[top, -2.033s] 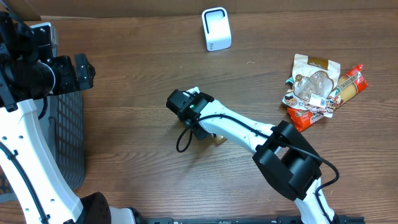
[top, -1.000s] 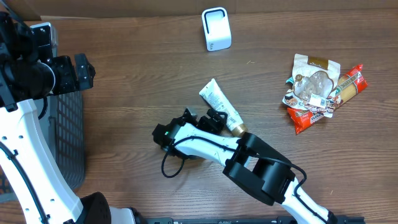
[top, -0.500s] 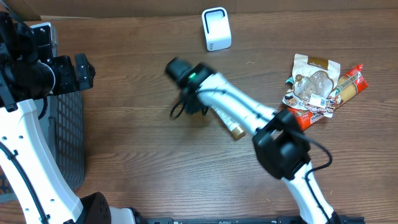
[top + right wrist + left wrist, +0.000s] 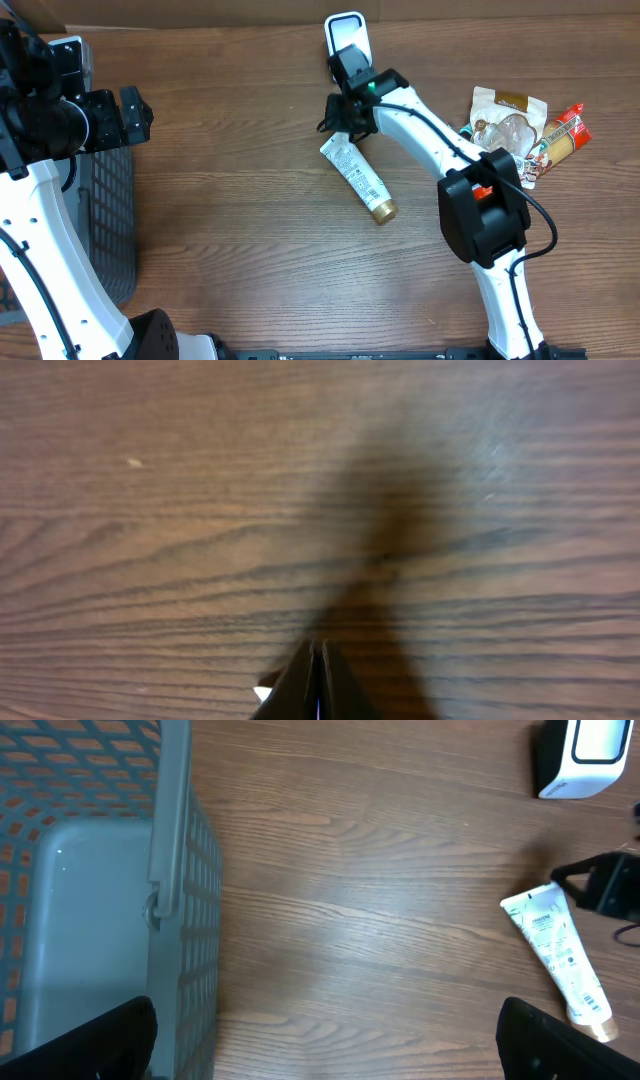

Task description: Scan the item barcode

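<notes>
At the far left we see a grey mesh basket point(image 4: 108, 215) at the edge of the wooden surface point(image 4: 230, 230). The left fingers point(image 4: 112, 1038) hang over the basket's rim, spread wide apart with nothing between them, well away from everything else. Near the middle lies the item to be scanned, a white tube point(image 4: 357, 180) with a gold cap. It rests flat and slanted on the surface, its crimped end toward the back and its cap toward the front right. The white scanner point(image 4: 347, 45) stands behind it at the back edge, apart from the tube. The right fingers point(image 4: 305, 685) are pressed together on nothing, pointing down at the wood just beside the tube's crimped end; we cannot tell whether they touch it. Farther right, a heap of snack packets point(image 4: 520, 145) sits well apart from the tube.
</notes>
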Available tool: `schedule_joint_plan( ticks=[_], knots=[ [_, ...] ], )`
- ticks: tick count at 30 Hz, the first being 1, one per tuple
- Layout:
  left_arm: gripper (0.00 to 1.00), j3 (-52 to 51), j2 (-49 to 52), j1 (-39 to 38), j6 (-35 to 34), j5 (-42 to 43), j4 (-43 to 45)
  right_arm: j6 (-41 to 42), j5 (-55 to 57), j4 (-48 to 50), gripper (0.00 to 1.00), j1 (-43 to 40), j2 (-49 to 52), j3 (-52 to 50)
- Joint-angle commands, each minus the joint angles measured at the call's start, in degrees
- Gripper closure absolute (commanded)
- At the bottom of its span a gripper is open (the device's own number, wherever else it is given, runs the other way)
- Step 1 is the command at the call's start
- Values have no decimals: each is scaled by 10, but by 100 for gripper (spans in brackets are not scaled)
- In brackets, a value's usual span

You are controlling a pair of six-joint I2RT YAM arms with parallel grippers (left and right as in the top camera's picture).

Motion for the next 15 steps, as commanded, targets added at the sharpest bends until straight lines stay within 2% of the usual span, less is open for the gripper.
schedule_joint_plan(
  ticks=[1, 6, 10, 15],
  knots=[
    [1, 1, -2, 2, 13, 1, 1, 12, -4, 13, 96, 8, 5, -28],
    [1, 1, -2, 2, 13, 1, 1, 6, -34, 9, 96, 17, 12, -44],
    [0, 1, -2, 2, 13, 1, 1, -42, -96, -10, 96, 33, 12, -44],
    [0, 1, -2, 2, 13, 1, 1, -91, -101, -59, 96, 57, 12, -43]
  ],
)
